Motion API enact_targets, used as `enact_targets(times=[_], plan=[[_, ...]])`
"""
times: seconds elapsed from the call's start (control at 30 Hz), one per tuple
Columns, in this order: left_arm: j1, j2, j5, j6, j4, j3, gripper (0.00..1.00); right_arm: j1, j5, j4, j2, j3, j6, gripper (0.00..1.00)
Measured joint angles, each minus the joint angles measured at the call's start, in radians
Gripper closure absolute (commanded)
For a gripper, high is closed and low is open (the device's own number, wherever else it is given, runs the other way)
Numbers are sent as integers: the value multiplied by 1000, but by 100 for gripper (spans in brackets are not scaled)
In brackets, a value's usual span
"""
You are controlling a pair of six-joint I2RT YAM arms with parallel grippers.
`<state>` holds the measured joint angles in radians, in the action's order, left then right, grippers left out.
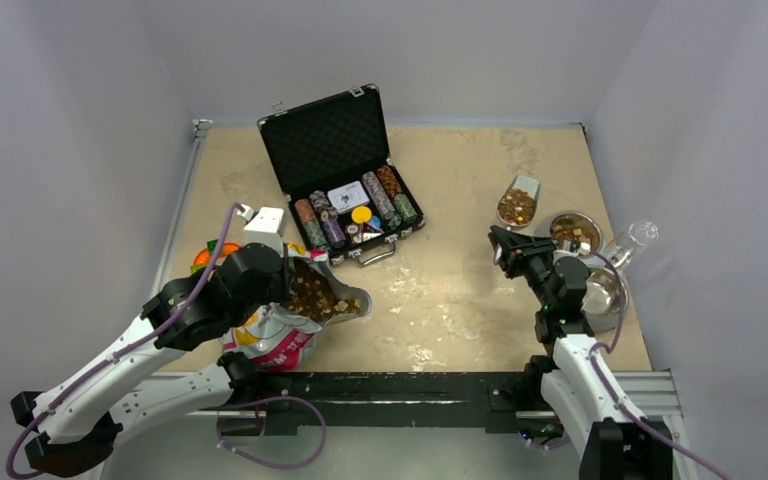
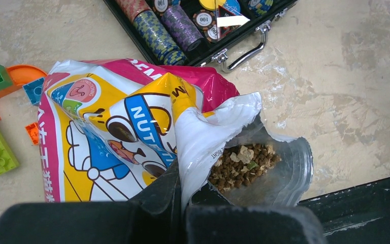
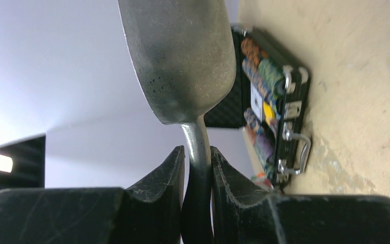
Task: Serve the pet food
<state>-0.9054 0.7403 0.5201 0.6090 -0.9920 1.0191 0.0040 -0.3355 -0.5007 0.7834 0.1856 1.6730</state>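
kibble [image 1: 517,207] in the metal scoop [image 3: 183,56] clamped by the right gripper [image 3: 198,152] risked spilling short of the steel bowl [image 1: 550,228] if tipped early; the left gripper [image 2: 183,188] pinched the printed bag [image 2: 106,122].

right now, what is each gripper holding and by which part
Left gripper pinches the food bag by the white rim of its open mouth. Right gripper clamps the metal scoop by its thin handle.
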Motion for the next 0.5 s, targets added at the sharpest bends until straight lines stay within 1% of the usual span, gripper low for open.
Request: enact_targets(times=[0.2, 0.5], plan=[[0, -1, -8, -6, 0, 0, 100, -35, 222, 199, -99, -2, 64, 100], [0, 10, -21, -26, 2, 0, 100, -36, 470, 418, -224, -50, 269, 100]])
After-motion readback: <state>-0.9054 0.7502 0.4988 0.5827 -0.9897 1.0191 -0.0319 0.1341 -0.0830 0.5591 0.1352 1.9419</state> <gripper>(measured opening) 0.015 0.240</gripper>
